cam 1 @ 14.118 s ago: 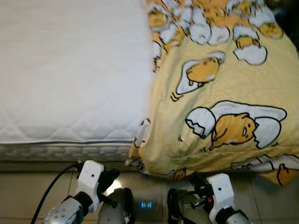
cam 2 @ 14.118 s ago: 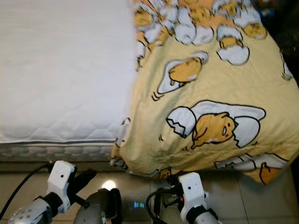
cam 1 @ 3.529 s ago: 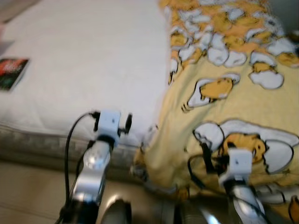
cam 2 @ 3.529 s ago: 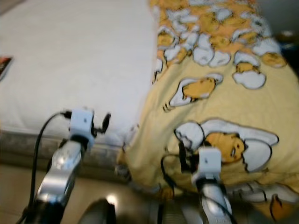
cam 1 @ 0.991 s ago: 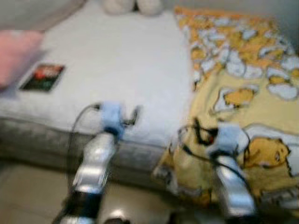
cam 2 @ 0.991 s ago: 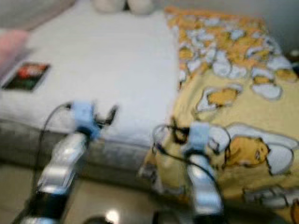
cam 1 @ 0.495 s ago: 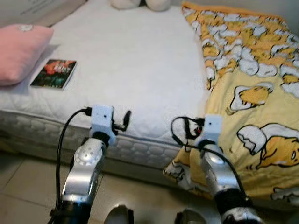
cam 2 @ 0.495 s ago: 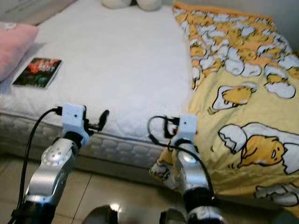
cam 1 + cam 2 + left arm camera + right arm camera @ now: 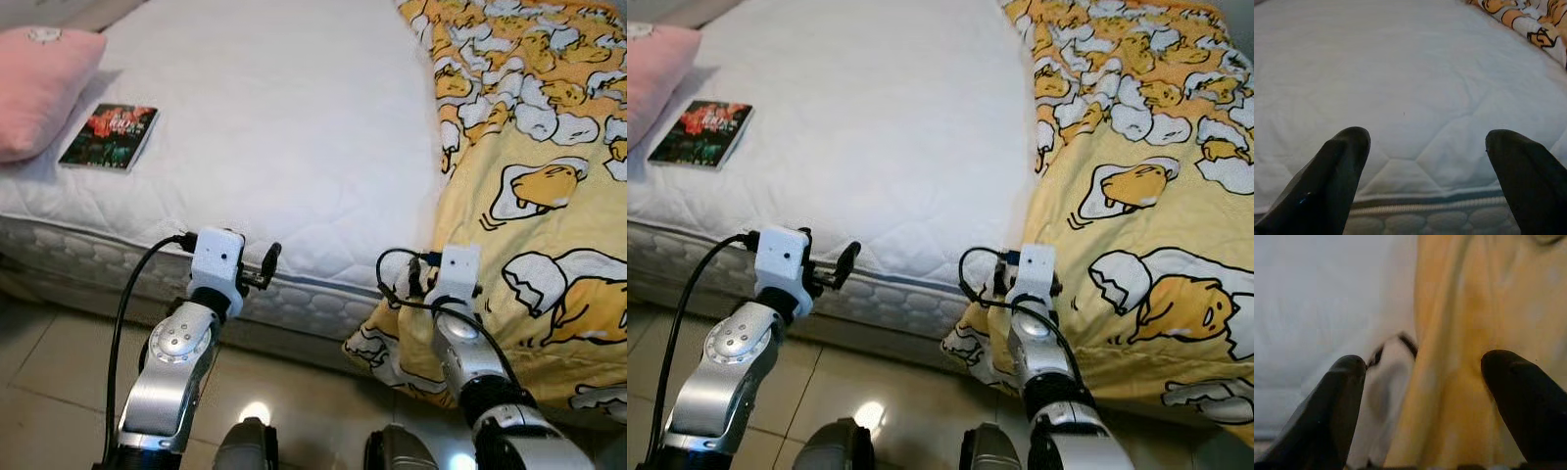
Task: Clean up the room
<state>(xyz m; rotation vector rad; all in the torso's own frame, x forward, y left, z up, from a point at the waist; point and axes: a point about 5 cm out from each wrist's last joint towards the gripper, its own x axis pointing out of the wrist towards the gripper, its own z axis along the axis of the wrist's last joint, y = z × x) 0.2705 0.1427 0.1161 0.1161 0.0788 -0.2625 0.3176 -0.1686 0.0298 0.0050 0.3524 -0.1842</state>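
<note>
**Both grippers spread and empty at the near edge of the mattress**

Two arms are raised in front of me at the near edge of the mattress (image 9: 294,127). My left gripper (image 9: 1422,147) hangs just over that edge, fingers (image 9: 1334,171) spread wide with nothing between them; along them I see quilted white cover and the piped seam below. My right gripper (image 9: 1422,377) is also wide apart and empty, pointed at the hanging fold of the yellow blanket (image 9: 549,196), close to the cloth; I cannot tell whether a fingertip touches it.

That blanket, printed with egg cartoons, covers the right side of the mattress and spills over the near edge down toward the tiled floor (image 9: 49,382), where its lowest corner sits beside my right wrist camera housing (image 9: 458,272). A book (image 9: 110,136) with a dark cover lies flat near the left edge of the mattress, well apart from my left arm (image 9: 181,343). A pink pillow (image 9: 39,83) rests at the left end of the mattress, just beside the book, its edge close to the book's short side.
</note>
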